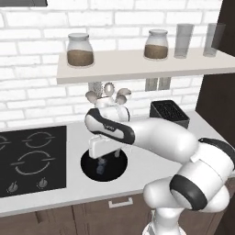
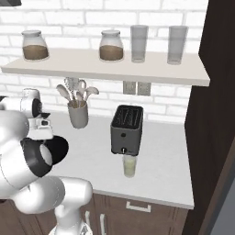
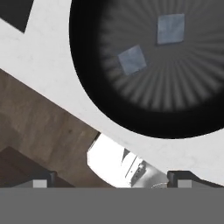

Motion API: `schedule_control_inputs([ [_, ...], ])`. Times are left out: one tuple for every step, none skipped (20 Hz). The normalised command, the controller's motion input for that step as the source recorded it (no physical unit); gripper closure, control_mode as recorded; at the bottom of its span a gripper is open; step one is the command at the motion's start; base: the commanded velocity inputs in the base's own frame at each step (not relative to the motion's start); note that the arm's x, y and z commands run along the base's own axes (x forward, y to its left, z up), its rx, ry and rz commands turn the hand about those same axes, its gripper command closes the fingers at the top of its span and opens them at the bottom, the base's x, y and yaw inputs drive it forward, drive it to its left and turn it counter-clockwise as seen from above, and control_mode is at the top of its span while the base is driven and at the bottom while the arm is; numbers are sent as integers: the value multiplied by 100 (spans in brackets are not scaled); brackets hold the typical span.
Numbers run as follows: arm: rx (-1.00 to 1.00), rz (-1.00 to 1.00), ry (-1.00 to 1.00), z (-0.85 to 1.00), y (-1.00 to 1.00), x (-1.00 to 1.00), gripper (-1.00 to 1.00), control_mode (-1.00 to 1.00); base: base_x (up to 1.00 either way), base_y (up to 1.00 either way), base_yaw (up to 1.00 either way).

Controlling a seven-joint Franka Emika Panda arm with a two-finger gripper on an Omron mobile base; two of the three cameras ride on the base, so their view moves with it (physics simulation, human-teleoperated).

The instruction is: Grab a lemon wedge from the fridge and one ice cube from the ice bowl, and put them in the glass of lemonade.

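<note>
The ice bowl (image 1: 92,172) (image 3: 87,87), wide, shallow and black, sits on the white counter just right of the stove top. Two grey-blue ice cubes (image 3: 132,60) (image 3: 170,29) lie inside it, also seen as small cubes (image 1: 100,170). My gripper (image 1: 109,156) (image 3: 113,179) hangs open just above the bowl, pointing down, its fingertips (image 3: 39,179) wide apart with nothing between them. The glass of lemonade (image 2: 130,166) stands in front of the toaster, well to the right of the bowl (image 2: 59,146). The lemon wedge and the fridge are out of view.
A black stove top (image 1: 32,158) lies left of the bowl. A toaster (image 1: 170,114) (image 2: 127,130) and a utensil holder (image 1: 110,103) (image 2: 78,114) stand by the brick wall. A shelf (image 2: 114,69) above carries jars and tall glasses. A dark cabinet (image 2: 211,114) closes the right.
</note>
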Motion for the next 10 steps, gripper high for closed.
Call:
schedule_control_inputs([
  [0,0,-3,-13,47,0,-100,-100,0,0,0],
  [-1,0,-4,-19,39,0,-100,-100,0,0,0],
  [0,0,-4,-27,31,0,-100,-100,0,0,0],
  [0,-2,-4,-30,21,14,-100,-100,0,0,0],
  [0,-8,-4,-36,26,30,-100,-100,0,0,0],
  [0,-10,-5,-32,26,33,-100,-100,0,0,0],
  [0,-13,-4,-33,24,34,-100,-100,0,0,0],
  [0,-13,-5,-34,18,29,-100,-100,0,0,0],
  [0,-13,-5,-35,11,25,-100,-100,0,0,0],
  [0,-9,-11,-26,0,26,-100,-100,0,0,0],
])
